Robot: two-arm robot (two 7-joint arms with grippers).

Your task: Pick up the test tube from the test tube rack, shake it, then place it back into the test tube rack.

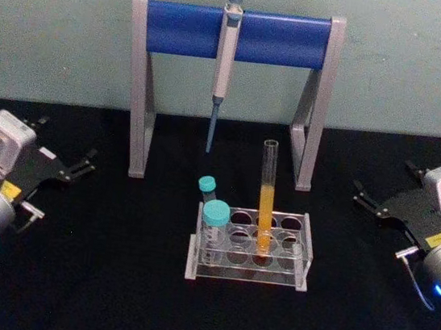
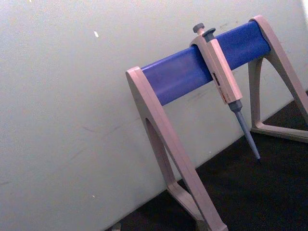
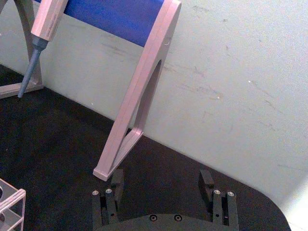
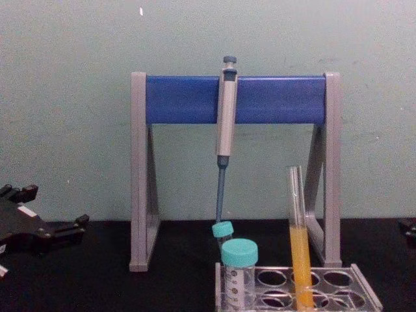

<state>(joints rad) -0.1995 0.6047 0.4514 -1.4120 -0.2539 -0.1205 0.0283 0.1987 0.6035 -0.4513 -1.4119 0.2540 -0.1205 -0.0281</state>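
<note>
The test tube (image 1: 266, 194) stands upright in the back row of the clear test tube rack (image 1: 299, 261), with orange-yellow liquid in its lower half. In the chest view the test tube (image 4: 298, 240) rises from the test tube rack (image 4: 364, 289) at the bottom edge. My left gripper (image 1: 67, 145) rests open at the table's far left, well away from the rack, and shows low on the left (image 4: 55, 207) in the chest view. My right gripper (image 1: 385, 180) sits open at the far right, its two fingers wide apart (image 3: 161, 183) with nothing between them.
A grey-and-blue pipette stand (image 1: 143, 106) spans the back, with a grey pipette (image 1: 224, 60) hanging from its bar behind the rack. Two teal-capped vials (image 1: 215, 217) occupy the rack's left end. A corner of the rack (image 3: 10, 202) shows in the right wrist view.
</note>
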